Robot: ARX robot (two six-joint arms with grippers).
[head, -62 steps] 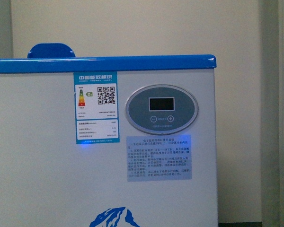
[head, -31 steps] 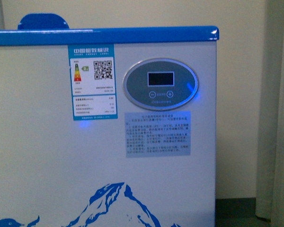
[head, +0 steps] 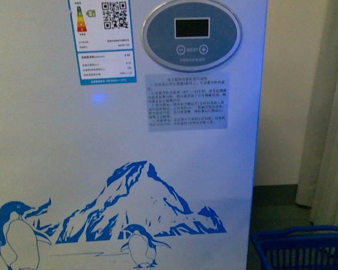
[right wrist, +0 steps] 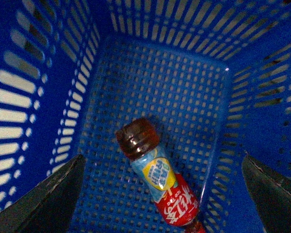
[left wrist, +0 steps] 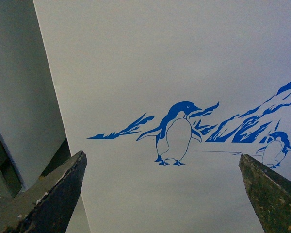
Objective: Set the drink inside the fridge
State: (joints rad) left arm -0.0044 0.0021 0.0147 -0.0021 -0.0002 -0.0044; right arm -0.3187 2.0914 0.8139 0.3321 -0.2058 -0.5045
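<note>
The drink (right wrist: 157,177) lies on its side on the floor of a blue plastic basket (right wrist: 48,97) in the right wrist view, amber base away from the jaws, red label with white writing towards them. My right gripper (right wrist: 162,194) hangs open above it, fingers wide on either side, not touching the bottle. The fridge (head: 129,140) fills the front view as a white wall with a blue penguin-and-mountain picture and an oval control panel (head: 191,35). My left gripper (left wrist: 162,191) is open and empty, facing the fridge wall (left wrist: 160,73) with its penguin picture.
The blue basket's rim (head: 304,239) shows at the lower right of the front view, on the floor beside the fridge. A cream wall and a pale curtain (head: 327,140) stand behind it. An energy label (head: 104,42) is stuck on the fridge front.
The front view has dropped down the fridge front: the blue top rim has left the picture, and the penguin picture and the basket's rim have come into view.
</note>
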